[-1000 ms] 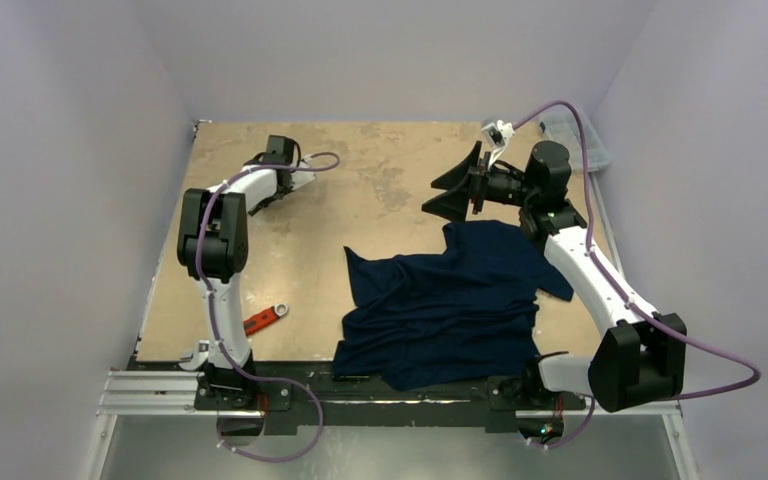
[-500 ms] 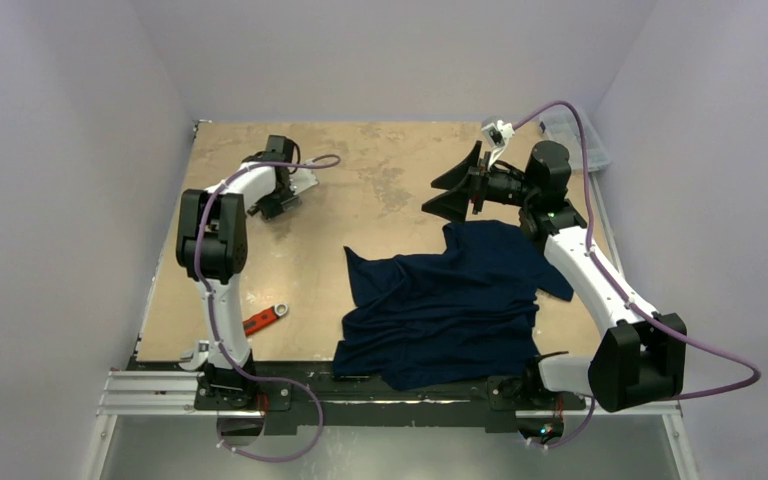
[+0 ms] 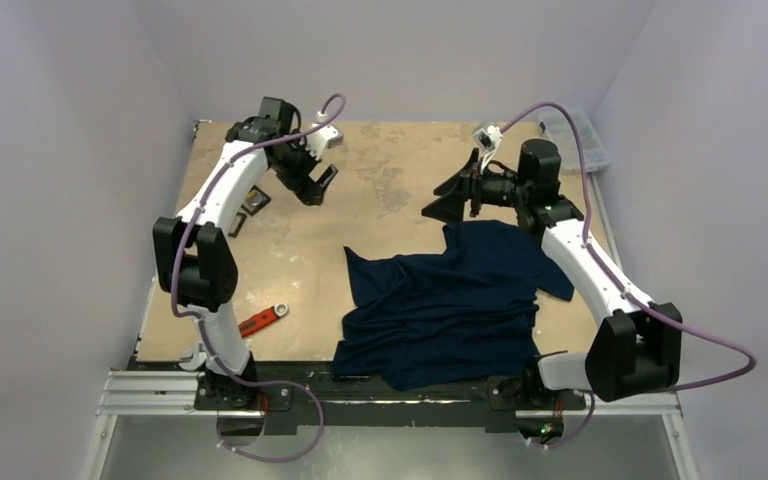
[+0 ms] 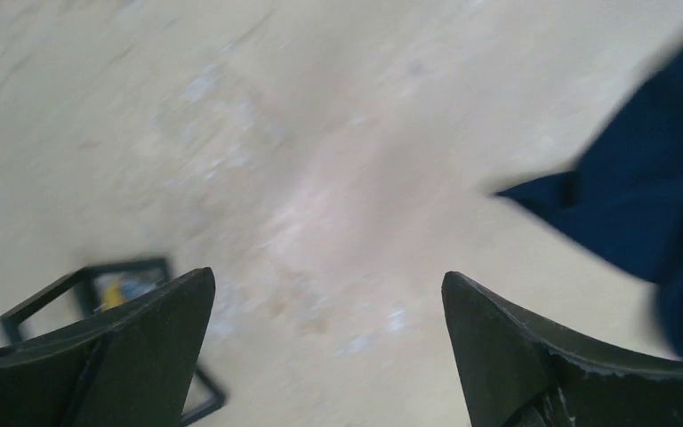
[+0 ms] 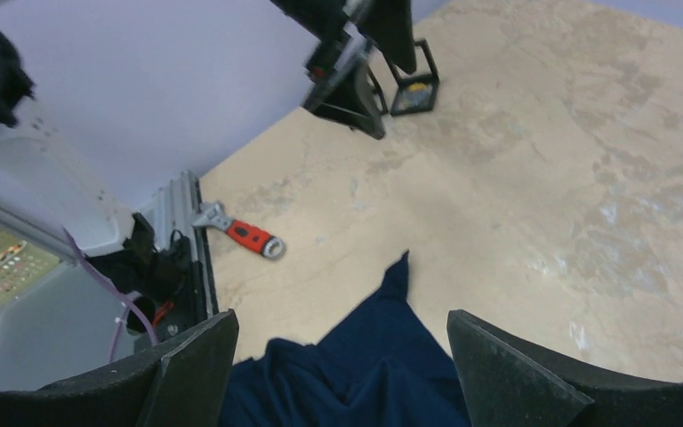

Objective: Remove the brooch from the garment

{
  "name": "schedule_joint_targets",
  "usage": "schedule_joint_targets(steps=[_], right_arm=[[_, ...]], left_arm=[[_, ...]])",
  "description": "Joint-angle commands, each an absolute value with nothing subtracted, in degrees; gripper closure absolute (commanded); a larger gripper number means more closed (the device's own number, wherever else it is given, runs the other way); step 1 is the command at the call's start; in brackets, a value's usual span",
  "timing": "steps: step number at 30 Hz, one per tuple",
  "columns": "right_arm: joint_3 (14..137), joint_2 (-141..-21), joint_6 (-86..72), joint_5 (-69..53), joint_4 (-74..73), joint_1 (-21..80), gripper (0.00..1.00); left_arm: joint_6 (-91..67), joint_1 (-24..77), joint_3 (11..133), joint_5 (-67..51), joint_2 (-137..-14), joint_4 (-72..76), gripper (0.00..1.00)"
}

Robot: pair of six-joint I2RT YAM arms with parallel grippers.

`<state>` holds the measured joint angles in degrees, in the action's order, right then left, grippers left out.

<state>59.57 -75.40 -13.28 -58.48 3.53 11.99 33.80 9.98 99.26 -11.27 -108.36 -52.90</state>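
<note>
**1. What has changed.** A second ago my left gripper (image 4: pixel 327 277) sat low over the far-left part of the table (image 3: pixel 390 170), nearly closed. It has since opened wide and risen clear of the board, and nothing sits between its fingers. Near the spot it left, a small black frame (image 3: pixel 255 200) with a yellow centre lies on the bare board. In the left wrist view the frame shows just behind one finger. I judge this frame to be an open case; the yellow thing in it may be the brooch, set down and let go. My right gripper (image 5: pixel 340 318) has barely shifted. It hangs wide open and empty above the far edge of the shirt (image 3: pixel 440 310).

**2. What this means.** The frame lies well apart from the shirt, with bare table between them. If the yellow thing in it is the brooch, the removal is done and only drawing the arms back remains. No pin shows on the shirt in any view, though a fold could hide one.

**3. Position and axis.**
- The shirt lies crumpled on the right half of the table.
- Its long axis runs from the near edge toward the far right, ending beneath my right gripper.
- One pointed corner sticks out to the left.
- The neck cannot be made out, so I cannot tell which end is the top.
- The frame looks roughly square, with no clear long axis. I cannot tell whether it lies flat or tipped.
</note>
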Motion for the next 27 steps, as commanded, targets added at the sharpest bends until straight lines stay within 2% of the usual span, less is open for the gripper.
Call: schedule_joint_targets(steps=[1, 10, 12, 14, 21, 27], right_arm=[[62.7, -77.7, -3.4, -53.6, -8.7, 11.3, 0.10], [67.3, -87.5, 6.5, -47.0, -22.0, 9.4, 0.18], [68.6, -89.9, 7.6, -45.8, -24.2, 8.7, 0.20], [69.9, -92.0, 8.3, -45.0, -25.7, 7.6, 0.21], [73.8, -97.4, 11.7, -45.4, -31.5, 4.7, 0.25], [74.1, -98.8, 13.4, -46.8, -33.5, 4.6, 0.26]], left_arm=[[15.4, 13.5, 100.1, -35.0, -106.6, -56.8, 0.00], [-6.5, 23.9, 93.4, -50.3, -108.9, -39.9, 0.19], [-9.4, 25.7, 91.1, -51.9, -109.4, -34.9, 0.27], [-11.4, 27.1, 88.4, -52.6, -109.4, -29.9, 0.34], [-6.2, 32.4, 87.3, -47.2, -113.6, -31.4, 0.39], [-2.6, 35.6, 89.2, -43.9, -116.0, -34.6, 0.67]])
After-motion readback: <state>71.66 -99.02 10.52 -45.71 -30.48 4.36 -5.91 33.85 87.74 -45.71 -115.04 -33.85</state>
